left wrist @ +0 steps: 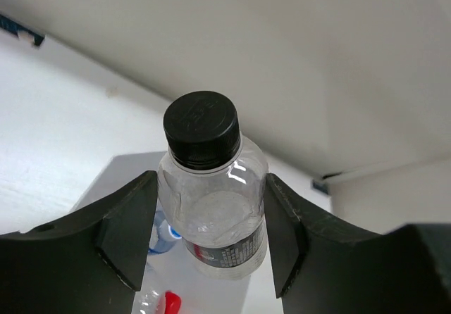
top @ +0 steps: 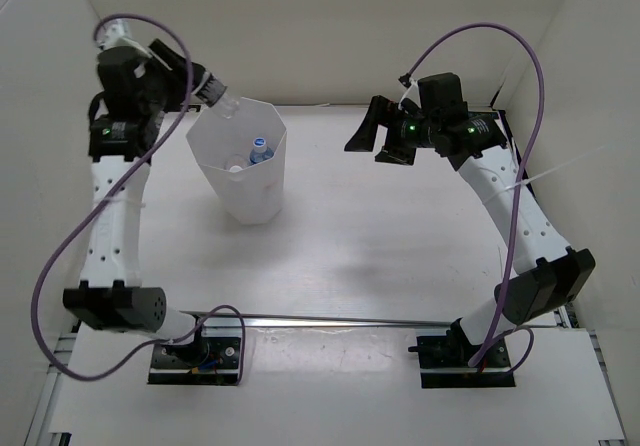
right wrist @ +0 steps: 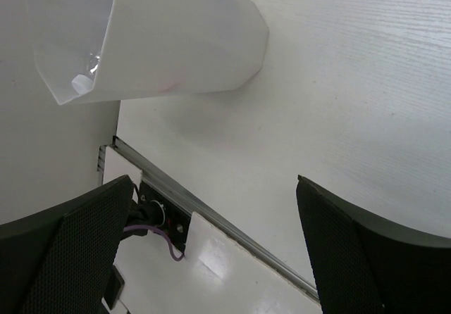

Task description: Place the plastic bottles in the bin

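Left tool [top: 203, 84] gripping bottle [top: 224, 104] above bin [top: 252, 194], right tool [top: 366, 138] spread

White table [top: 400, 226] (bin [top: 250, 194] upright)

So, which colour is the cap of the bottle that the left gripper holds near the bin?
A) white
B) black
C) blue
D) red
B: in the left wrist view, the clear bottle gripped between the fingers of the left gripper carries a black cap.
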You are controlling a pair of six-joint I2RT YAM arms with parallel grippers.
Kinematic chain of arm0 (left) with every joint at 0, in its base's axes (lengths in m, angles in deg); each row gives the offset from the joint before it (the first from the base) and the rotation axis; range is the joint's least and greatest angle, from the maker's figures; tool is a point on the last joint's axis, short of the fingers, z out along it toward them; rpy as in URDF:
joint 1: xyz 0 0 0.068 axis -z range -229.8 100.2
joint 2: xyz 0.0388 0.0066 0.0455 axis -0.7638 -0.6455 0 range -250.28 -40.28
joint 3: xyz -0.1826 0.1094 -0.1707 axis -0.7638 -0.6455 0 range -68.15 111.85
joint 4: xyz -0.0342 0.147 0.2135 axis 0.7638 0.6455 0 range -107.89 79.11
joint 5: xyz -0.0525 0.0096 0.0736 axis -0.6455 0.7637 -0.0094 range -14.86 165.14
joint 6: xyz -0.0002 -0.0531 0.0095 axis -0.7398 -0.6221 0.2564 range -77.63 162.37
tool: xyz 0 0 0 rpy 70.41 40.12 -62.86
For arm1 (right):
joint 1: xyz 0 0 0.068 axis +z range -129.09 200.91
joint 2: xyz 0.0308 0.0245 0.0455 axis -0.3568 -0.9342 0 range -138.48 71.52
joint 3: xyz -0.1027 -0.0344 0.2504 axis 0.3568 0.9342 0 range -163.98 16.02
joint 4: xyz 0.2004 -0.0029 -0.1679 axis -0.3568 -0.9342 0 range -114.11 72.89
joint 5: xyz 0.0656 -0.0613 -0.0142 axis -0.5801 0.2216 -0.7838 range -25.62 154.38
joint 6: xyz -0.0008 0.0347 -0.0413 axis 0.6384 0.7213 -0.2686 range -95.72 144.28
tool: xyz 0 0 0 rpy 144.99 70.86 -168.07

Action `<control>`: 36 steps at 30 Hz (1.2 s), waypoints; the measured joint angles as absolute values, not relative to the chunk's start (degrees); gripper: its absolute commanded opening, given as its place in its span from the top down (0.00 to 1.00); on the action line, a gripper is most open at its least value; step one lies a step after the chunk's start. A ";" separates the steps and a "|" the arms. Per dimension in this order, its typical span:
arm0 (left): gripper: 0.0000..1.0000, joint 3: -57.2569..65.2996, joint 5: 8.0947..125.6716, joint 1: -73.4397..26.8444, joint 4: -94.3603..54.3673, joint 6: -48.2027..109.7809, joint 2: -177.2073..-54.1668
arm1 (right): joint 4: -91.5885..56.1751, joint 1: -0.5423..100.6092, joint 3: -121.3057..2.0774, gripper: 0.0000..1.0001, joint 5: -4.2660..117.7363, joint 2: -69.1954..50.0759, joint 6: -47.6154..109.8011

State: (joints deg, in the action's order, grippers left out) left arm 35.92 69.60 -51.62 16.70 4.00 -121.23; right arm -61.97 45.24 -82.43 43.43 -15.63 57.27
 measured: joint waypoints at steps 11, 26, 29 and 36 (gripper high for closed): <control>0.40 36.16 81.01 -38.55 19.49 9.66 -130.04 | -62.02 45.24 -82.43 0.00 45.42 -14.28 56.66; 0.00 21.02 98.85 -36.43 18.73 9.75 -114.58 | -63.26 44.54 -82.46 0.00 50.35 -13.43 56.72; 0.00 8.30 105.56 -36.43 17.66 8.89 -101.47 | -65.34 44.54 -82.87 0.00 54.66 -13.43 56.94; 0.00 -16.20 118.59 -36.43 22.58 5.86 -70.76 | -67.76 44.50 -83.31 0.00 60.50 -12.60 56.62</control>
